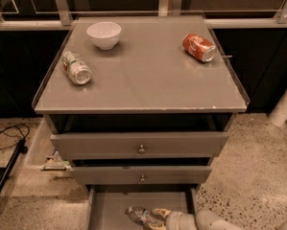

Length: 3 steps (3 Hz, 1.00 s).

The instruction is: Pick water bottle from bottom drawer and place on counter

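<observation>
Speckled floor (260, 176) surrounds a grey cabinet whose counter (148, 85) carries a white bowl (104, 34) at the back left, a silver-green can (77, 67) on its side near the left rim, and a red can (198, 47) on its side at the back right. Two upper drawers sit nearly closed. Below them the bottom drawer (112, 207) is pulled out, and the bottle (140, 216) lies on its floor. The gripper (158, 217) reaches in from the right, at the bottle's right end — whether it clamps the bottle or merely touches it, I cannot tell.
</observation>
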Each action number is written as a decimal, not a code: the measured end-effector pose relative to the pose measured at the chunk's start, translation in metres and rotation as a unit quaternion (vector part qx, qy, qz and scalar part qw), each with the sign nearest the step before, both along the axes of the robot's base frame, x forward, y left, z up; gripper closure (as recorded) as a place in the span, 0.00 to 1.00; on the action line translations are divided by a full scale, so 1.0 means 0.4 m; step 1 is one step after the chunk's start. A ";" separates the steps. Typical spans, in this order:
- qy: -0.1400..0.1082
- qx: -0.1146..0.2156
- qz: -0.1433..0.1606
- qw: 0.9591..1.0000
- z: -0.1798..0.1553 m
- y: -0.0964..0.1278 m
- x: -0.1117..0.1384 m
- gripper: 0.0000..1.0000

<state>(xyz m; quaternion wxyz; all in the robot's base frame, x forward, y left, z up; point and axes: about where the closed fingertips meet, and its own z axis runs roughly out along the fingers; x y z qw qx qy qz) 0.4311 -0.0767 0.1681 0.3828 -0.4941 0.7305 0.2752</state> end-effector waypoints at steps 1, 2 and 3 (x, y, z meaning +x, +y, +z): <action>-0.013 0.000 0.004 1.000 0.092 -0.061 -0.012 1.00; -0.037 -0.019 0.005 0.999 0.211 -0.138 -0.025 1.00; -0.065 -0.030 0.006 0.997 0.383 -0.223 -0.036 1.00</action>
